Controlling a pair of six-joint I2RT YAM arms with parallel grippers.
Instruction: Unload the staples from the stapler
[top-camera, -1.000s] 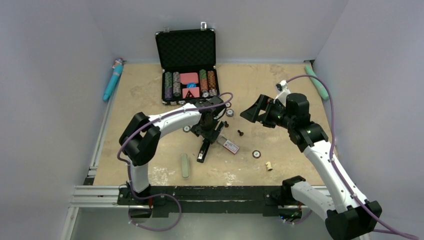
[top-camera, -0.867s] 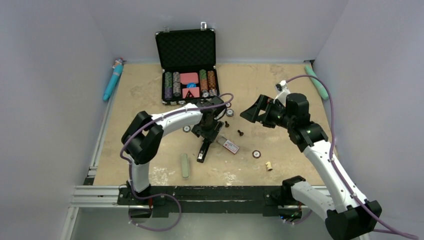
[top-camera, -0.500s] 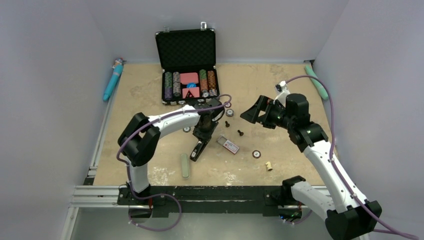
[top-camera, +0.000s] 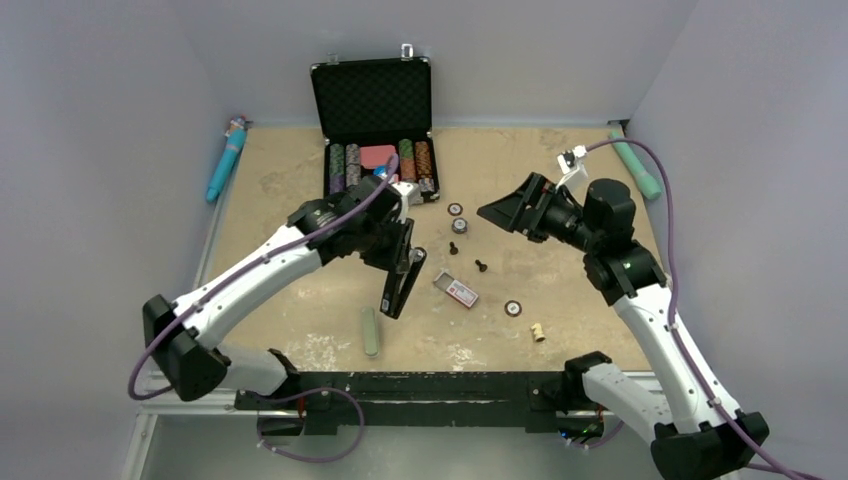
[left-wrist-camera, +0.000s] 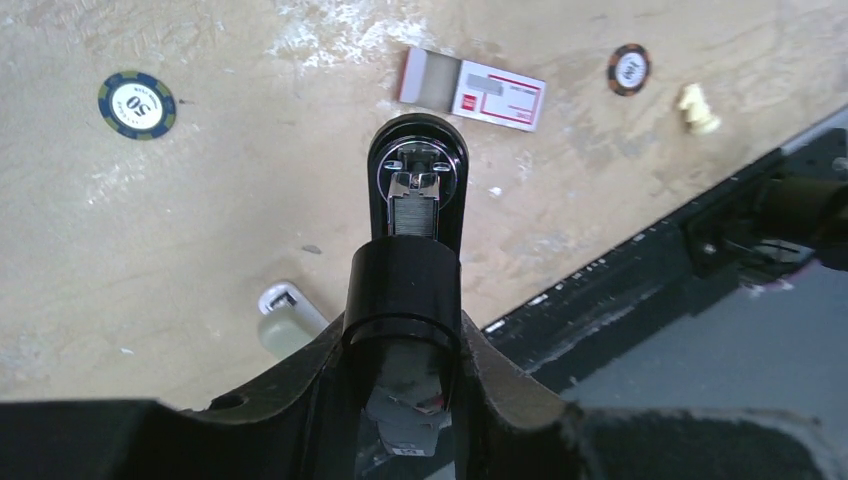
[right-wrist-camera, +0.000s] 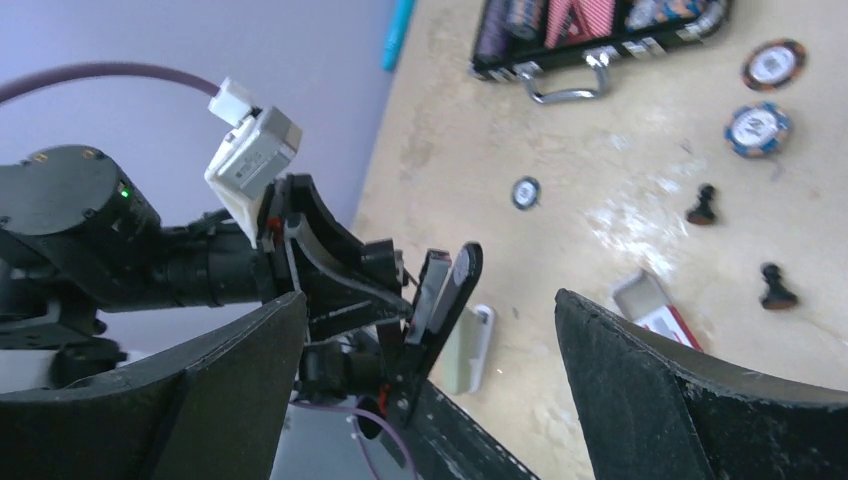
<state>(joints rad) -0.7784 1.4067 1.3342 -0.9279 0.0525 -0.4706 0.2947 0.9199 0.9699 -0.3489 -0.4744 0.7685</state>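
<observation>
Stapler (top-camera: 400, 288) is clamped between the fingers of the left gripper (top-camera: 402, 255). It is raised off the table (top-camera: 290, 180) and hangs hinge-down with its two halves parted. Grey staples (left-wrist-camera: 413, 215) sit in the exposed channel. One second earlier the stapler lay flat on the table; the left arm has since extended and lifted it. Right gripper (top-camera: 508, 212) hovers well apart, jaws spread wide, holding nothing. A red-and-white staple box (top-camera: 461, 292) lies near the stapler's lower end.
</observation>
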